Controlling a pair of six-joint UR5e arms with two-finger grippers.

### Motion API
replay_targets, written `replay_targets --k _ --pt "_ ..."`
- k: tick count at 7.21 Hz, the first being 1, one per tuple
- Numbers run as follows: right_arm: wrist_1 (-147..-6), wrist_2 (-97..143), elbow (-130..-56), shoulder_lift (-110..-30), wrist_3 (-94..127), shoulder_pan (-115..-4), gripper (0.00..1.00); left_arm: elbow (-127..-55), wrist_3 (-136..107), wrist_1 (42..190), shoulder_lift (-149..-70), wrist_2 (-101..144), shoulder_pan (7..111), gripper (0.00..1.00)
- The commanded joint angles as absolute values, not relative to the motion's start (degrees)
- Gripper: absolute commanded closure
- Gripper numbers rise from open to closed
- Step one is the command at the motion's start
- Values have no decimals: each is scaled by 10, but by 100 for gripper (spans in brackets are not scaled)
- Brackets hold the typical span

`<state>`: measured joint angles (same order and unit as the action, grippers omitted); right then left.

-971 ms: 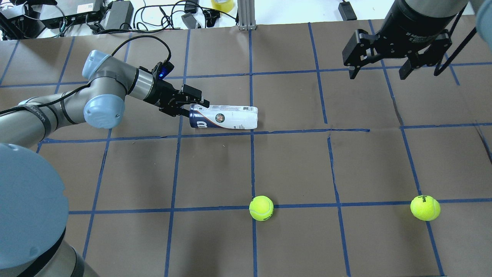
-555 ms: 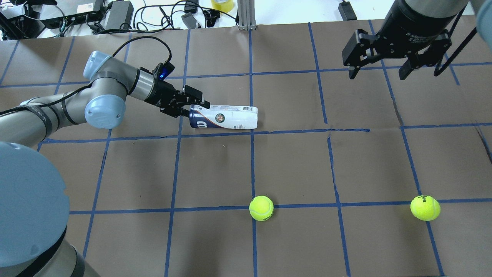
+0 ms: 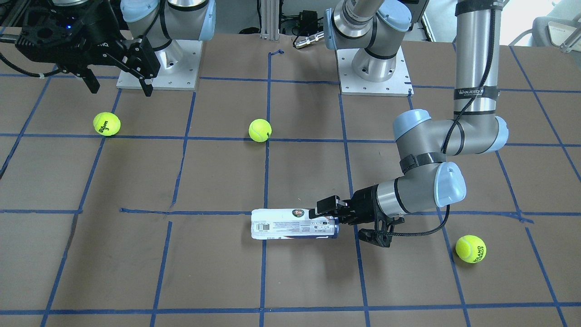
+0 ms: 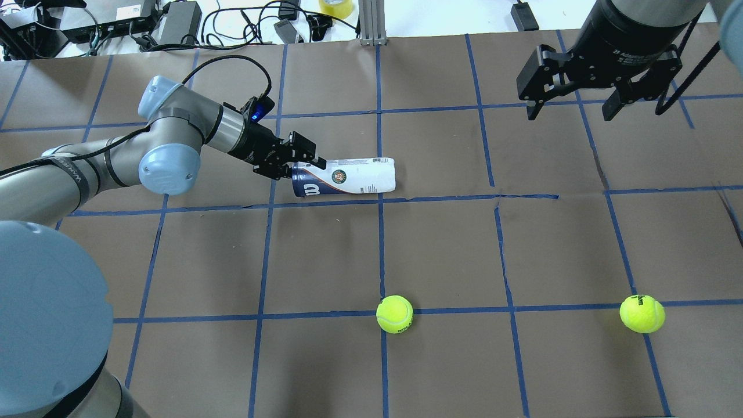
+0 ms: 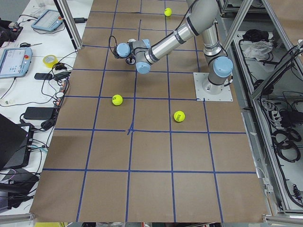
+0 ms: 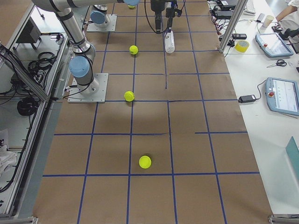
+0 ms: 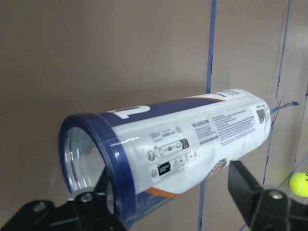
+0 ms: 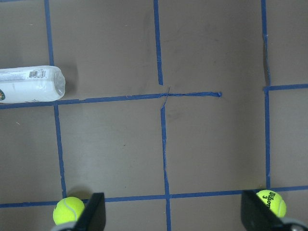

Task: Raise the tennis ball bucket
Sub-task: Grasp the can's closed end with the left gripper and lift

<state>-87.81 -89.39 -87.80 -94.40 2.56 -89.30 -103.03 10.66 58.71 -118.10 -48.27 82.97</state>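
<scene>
Overhead exterior: tennis ball bucket [image 4: 348, 177], "Wilson" ball [image 4: 642, 313]

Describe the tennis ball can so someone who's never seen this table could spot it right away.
On the brown table gridded with blue tape, follow the left arm to its claw. The tennis ball bucket is on its side there: a slim white-and-navy tube, unlike the round yellow-green balls.

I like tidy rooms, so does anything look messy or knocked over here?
Yes: the tennis ball bucket lies on its side instead of standing, and tennis balls sit loose outside it.
</scene>
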Motion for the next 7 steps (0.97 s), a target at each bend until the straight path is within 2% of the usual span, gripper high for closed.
replay_targets --k 1,2,7 --pt "-878 -893 -878 -944 25 -893 0 -1014 57 590 -1172 -486 831 87" --pt "-878 -890 -878 -944 25 -893 0 -1006 29 591 -1167 -486 831 100" --pt "-878 -889 -889 -952 26 -893 0 -948 -87 599 -1117 -546 845 100"
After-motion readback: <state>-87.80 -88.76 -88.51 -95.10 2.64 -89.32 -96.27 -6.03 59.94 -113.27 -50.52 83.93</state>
